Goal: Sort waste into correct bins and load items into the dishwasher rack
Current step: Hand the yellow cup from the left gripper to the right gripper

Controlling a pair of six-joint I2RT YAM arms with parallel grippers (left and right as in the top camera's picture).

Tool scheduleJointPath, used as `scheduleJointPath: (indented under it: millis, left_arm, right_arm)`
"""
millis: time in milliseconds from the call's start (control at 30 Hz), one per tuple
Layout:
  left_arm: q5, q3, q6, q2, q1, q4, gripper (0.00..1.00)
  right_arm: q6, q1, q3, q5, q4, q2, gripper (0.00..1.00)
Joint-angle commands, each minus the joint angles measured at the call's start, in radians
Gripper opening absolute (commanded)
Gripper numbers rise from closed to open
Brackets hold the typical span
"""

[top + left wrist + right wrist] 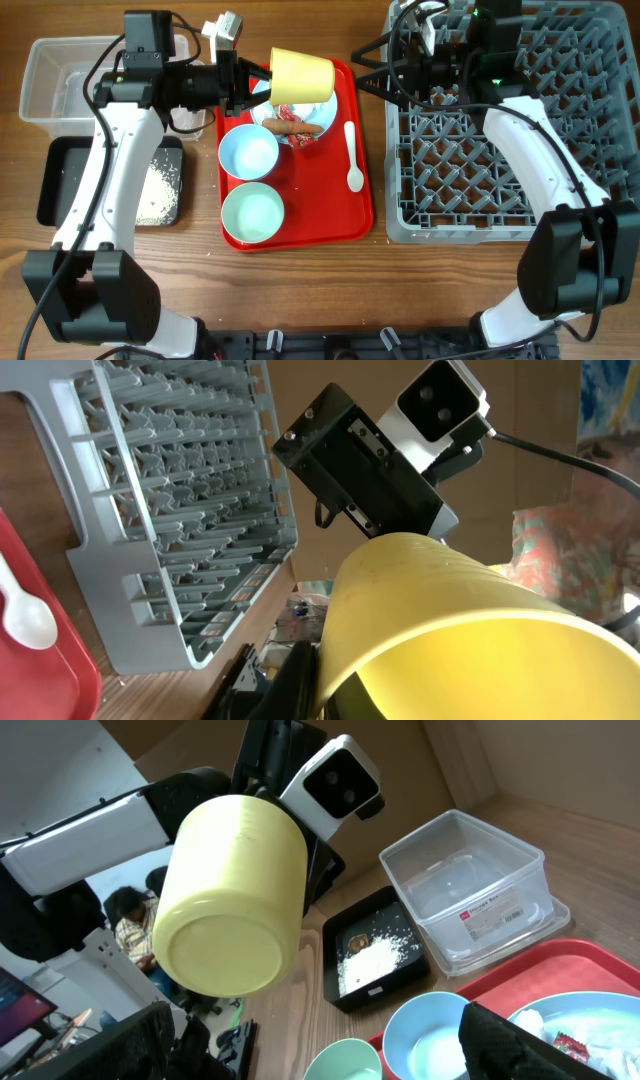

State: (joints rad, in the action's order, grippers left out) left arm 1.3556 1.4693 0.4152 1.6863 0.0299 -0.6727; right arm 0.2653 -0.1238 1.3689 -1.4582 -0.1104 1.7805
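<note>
My left gripper (256,86) is shut on the rim of the small yellow cup (301,74), holding it on its side above the red tray; it fills the left wrist view (450,630) and shows in the right wrist view (235,890). My right gripper (377,76) is open and empty, facing the cup at the rack's left edge. The pale blue plate (322,112) holds a brown sausage (290,126), red-and-white wrapper and tissue. A blue bowl (248,150), mint bowl (252,213) and white spoon (353,155) lie on the tray. The grey rack (510,190) is at right.
The clear tub (60,85) stands at the far left, the black tray (70,180) in front of it with white rice (155,190). The flat red serving tray (320,215) lies between them and the rack. Both arms reach over the tray's far end.
</note>
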Motion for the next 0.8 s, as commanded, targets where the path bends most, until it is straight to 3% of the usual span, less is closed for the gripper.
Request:
scheduleJointPath:
  millis: [0, 167, 467, 767]
  left_arm:
    - [-0.032, 0.014, 0.043, -0.017, 0.001, 0.003, 0.04]
    - [-0.129, 0.014, 0.068, -0.017, 0.034, 0.006, 0.04]
    - [-0.077, 0.014, 0.094, -0.017, 0.064, 0.064, 0.04]
    - [-0.077, 0.014, 0.118, -0.017, 0.064, 0.086, 0.04]
  right_arm:
    - [0.0, -0.004, 0.011, -0.013, -0.007, 0.0, 0.93]
    - [0.071, -0.038, 0.011, -0.041, -0.104, 0.0, 0.93]
    - [0.105, -0.129, 0.011, -0.021, -0.176, 0.0, 0.91]
    - [0.104, -0.129, 0.011, -0.021, -0.181, 0.0, 0.59]
